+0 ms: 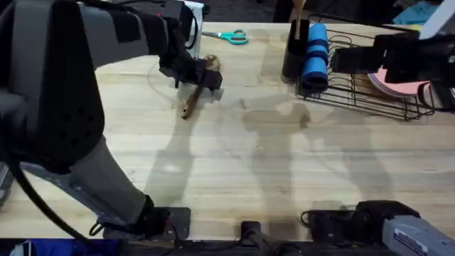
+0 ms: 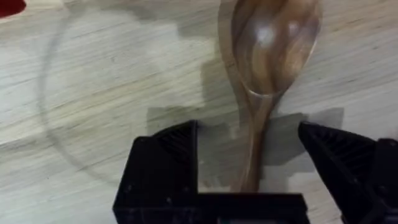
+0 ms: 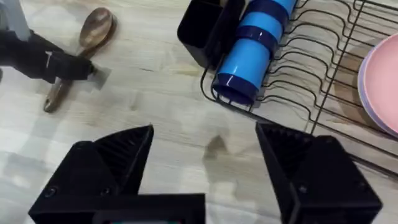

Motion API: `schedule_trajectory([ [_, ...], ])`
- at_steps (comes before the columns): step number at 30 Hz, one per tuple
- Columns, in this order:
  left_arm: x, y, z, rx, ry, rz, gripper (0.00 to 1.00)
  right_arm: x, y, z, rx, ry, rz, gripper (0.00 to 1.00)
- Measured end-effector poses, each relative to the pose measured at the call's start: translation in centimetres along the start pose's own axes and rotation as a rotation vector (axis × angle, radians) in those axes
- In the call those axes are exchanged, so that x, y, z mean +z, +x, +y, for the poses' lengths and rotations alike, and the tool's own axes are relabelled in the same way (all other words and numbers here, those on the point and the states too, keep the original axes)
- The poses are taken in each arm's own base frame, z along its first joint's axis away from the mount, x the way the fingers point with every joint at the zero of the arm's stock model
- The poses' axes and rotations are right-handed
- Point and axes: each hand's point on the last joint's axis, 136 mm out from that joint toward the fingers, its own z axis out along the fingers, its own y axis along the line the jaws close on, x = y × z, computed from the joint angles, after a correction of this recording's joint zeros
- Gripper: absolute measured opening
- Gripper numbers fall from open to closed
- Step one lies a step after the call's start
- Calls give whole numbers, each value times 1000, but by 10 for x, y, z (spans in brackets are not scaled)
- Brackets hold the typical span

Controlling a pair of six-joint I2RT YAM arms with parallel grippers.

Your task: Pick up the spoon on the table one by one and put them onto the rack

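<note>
Spread around the wooden spoon's (image 2: 267,62) neck, left claw (image 2: 249,162) should sink to the counter (image 2: 93,93), then pinch squarely.

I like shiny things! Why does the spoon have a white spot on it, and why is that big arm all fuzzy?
In the left wrist view, the white spot on the spoon is room light bouncing off its smooth bowl. In the overhead view, the left arm looks fuzzy because it rises close under the camera, out of focus; soft grey shadows of the arms fall on the table.
</note>
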Motion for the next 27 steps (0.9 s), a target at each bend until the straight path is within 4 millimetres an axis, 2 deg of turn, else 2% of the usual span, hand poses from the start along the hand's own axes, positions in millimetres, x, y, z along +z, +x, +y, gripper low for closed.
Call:
schedule_trajectory([
  [5, 0, 0, 0, 0, -2, 1, 922, 0, 0, 0, 0, 0, 0, 992],
  [9, 0, 3, 1, 0, -9, 11, 804, 0, 0, 0, 0, 0, 0, 992],
  [22, -1, 4, 3, 2, -17, 21, 204, 0, 2, 0, 1, -1, 6, 992],
  [27, -1, 3, 2, 2, -14, 16, 56, 0, 2, 0, 2, 0, 7, 992],
])
